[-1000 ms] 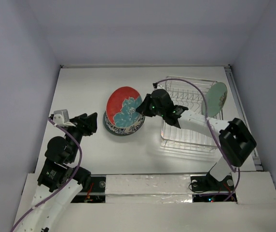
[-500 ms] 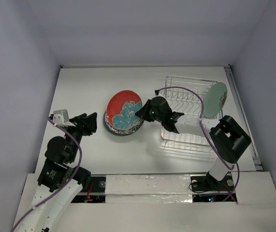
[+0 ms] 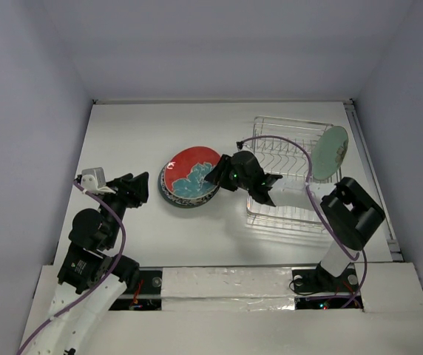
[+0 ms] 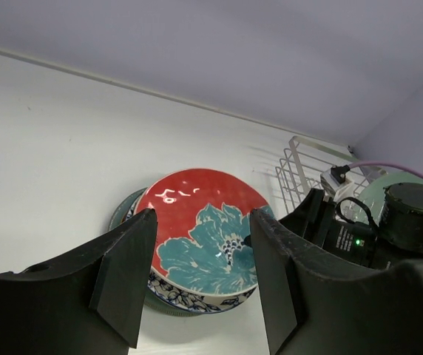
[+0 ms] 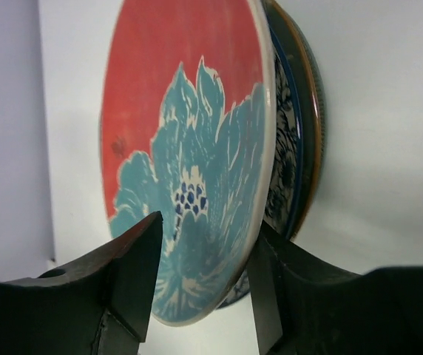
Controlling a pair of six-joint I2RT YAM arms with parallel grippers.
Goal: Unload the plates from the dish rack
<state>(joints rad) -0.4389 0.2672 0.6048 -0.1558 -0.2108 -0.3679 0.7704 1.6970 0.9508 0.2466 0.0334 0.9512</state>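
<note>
The red plate with blue flowers (image 3: 189, 171) lies tilted on a stack of plates (image 3: 173, 197) left of the dish rack (image 3: 285, 211). My right gripper (image 3: 217, 171) is open around its right rim. In the right wrist view the gripper (image 5: 208, 225) has one finger on each side of the red plate (image 5: 189, 148), with the blue floral and tan rims (image 5: 289, 148) behind it. The pale green plate (image 3: 328, 151) stands at the rack's far right end. My left gripper (image 3: 134, 188) is open and empty, left of the stack; in its own view (image 4: 200, 222) it faces the red plate (image 4: 204, 237).
The rack's wire end (image 4: 300, 166) and my right arm's wrist (image 4: 359, 229) sit right of the stack. A purple cable (image 3: 285, 140) loops over the rack. The side walls stand close to the table's left and right edges.
My right gripper has carried the red plate down. The plate has tipped from steeply tilted to less tilted on the stack. The left arm has not moved.
</note>
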